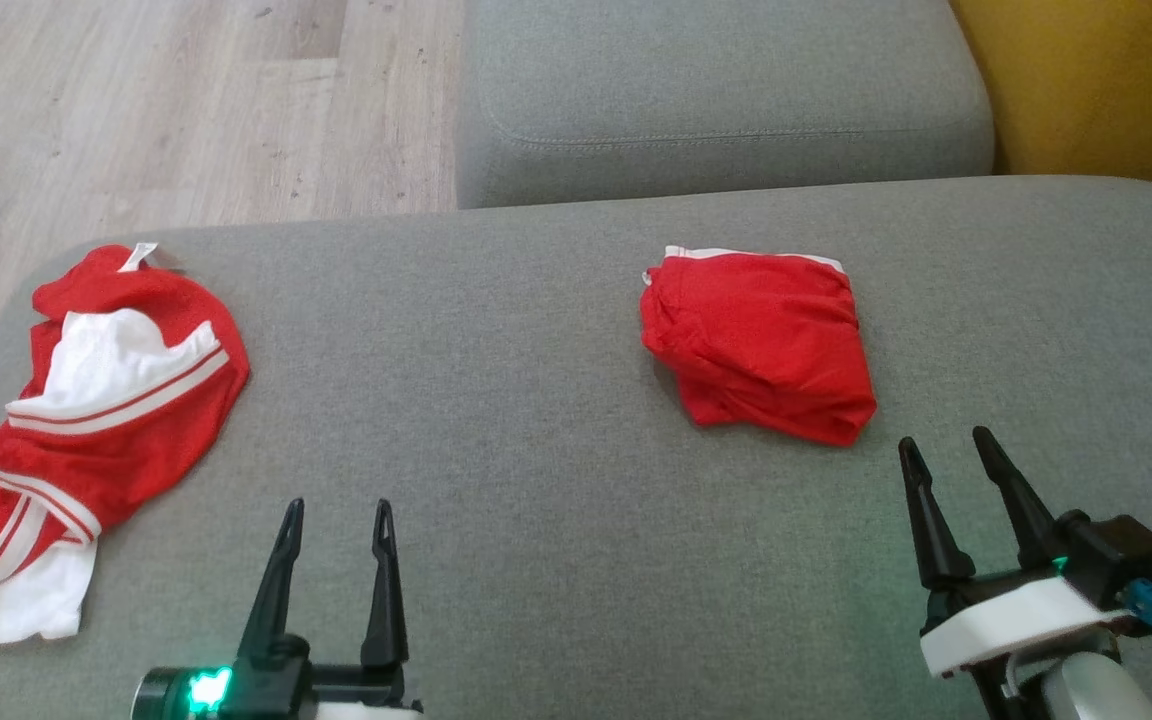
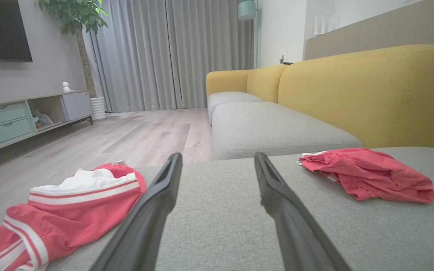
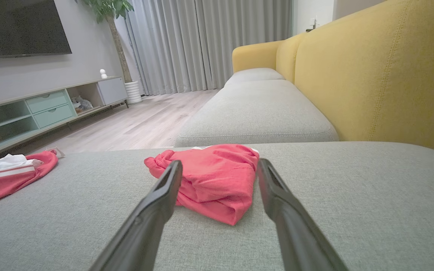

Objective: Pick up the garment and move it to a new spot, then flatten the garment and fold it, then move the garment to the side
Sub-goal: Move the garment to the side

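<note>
The grey woven cushion carries 2 red garments. The folded garment, a rumpled, roughly square bundle of thin cloth with a white strip along its far edge, lies right of centre, just ahead of the right claw. The loose garment, red with a white panel and striped bands, sprawls at the cushion's left edge. Bare fabric lies between them, ahead of the left claw. Both claws stand apart, empty.
</note>
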`<state>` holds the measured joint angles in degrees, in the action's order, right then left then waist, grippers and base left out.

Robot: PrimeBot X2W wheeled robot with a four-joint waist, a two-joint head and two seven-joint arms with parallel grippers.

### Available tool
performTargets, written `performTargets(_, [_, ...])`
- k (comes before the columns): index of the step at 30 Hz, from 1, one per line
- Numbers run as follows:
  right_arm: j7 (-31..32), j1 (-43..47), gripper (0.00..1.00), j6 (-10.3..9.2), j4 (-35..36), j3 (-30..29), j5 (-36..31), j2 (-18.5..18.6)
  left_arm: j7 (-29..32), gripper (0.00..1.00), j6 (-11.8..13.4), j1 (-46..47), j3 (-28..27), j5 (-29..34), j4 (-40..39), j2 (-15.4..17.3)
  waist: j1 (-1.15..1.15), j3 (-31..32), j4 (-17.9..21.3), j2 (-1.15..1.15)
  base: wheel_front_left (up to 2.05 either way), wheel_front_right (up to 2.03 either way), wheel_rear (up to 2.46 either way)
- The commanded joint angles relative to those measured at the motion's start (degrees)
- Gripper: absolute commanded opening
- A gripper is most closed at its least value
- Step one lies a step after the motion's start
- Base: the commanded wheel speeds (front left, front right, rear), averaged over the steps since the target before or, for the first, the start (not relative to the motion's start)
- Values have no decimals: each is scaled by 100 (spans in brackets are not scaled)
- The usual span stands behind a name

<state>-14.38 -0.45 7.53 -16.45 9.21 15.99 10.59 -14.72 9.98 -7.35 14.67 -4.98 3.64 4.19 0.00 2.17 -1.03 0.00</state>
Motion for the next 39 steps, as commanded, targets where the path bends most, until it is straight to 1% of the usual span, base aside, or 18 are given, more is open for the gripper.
performTargets(1, [-62, -91, 100, -4, 165, 120, -43, 24, -28, 100, -32, 165, -230, 41, -162, -53, 0, -3, 8, 0, 0, 0, 0])
performTargets(10, [-62, -102, 100, -4, 126, 125, -11, 28, -28, 100, -85, 180, -299, 86, -100, -80, 0, -7, 34, 0, 0, 0, 0])
performTargets(20, [-62, -52, 100, -4, 82, 111, -54, 1, -28, 100, -74, 159, -353, 76, -49, -103, 0, -21, 42, 0, 0, 0, 0])
performTargets(26, [-62, -238, 100, -4, 4, 210, 1, 23, -28, 100, -103, 230, -298, 84, -136, -115, 0, -273, 73, 0, 0, 0, 0])
performTargets(28, [-62, -432, 100, -4, -45, 209, 24, 39, -28, 100, -88, 296, -279, 101, -223, -118, 0, -496, 79, 0, 0, 0, 0])
performTargets(30, [-62, -737, 100, -4, -216, 150, 43, 87, -28, 100, -66, 417, -258, 110, -325, -121, 0, -755, 79, 0, 0, 0, 0])
performTargets(31, [-42, -1127, 100, -4, -530, 79, 79, 116, -28, 100, -37, 545, -236, 102, -383, -124, 0, -1014, 70, 0, 0, 0, 0])
performTargets(32, [26, -1354, 100, -4, -709, 15, 159, 108, -28, 100, -25, 612, -218, 101, -388, -126, 0, -1125, 60, 0, 0, 0, 0])
performTargets(35, [330, -2060, 100, -4, -1214, -75, 411, 155, -28, 100, -11, 807, -140, 92, -380, -128, 0, -1462, 15, 0, 0, 0, 0])
performTargets(39, [926, -2816, 100, -4, -1963, 17, 832, 175, -28, 100, 13, 1038, -1, 53, -331, -130, 0, -1721, -54, 0, 0, 0, 0])
